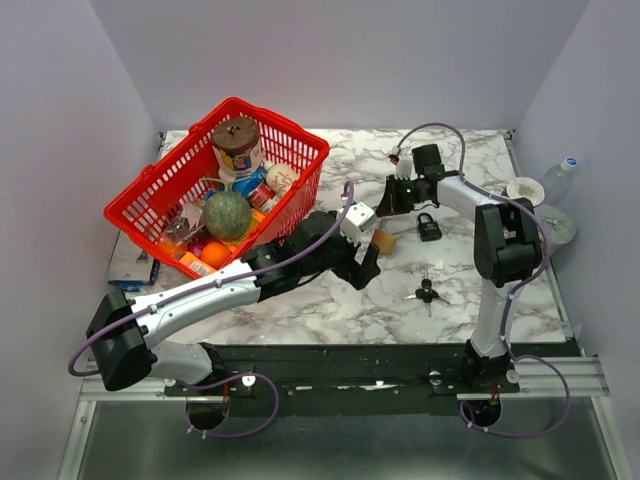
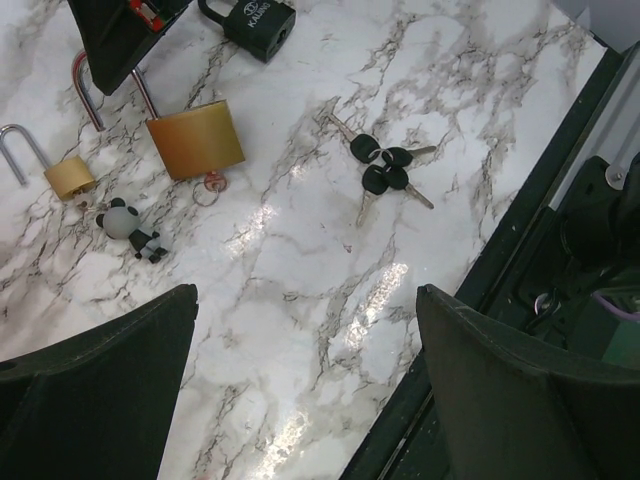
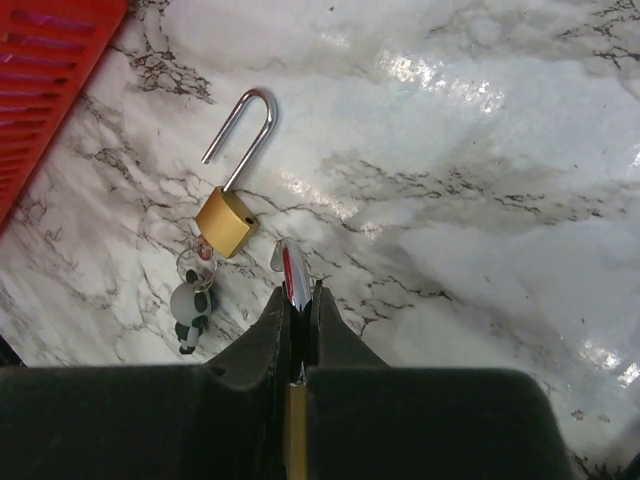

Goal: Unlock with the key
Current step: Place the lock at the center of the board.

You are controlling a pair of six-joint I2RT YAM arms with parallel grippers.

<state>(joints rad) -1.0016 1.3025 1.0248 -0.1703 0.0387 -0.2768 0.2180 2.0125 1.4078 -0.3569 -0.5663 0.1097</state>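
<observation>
- Right claw (image 3: 298, 290) clamped the big brass padlock (image 2: 195, 140) by its already open shackle.
- Left claw (image 2: 308, 300) hung apart; keys (image 2: 385, 170) lay loose near that padlock, not yet taken.

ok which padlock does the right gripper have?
The larger brass padlock: the right gripper is shut on its shackle. The small brass padlock with the panda tag and the black padlock lie free.

Left gripper (image 2: 305, 295) spread wide, right gripper (image 3: 298, 300) pinched on padlock (image 2: 195, 140) shackle
</observation>
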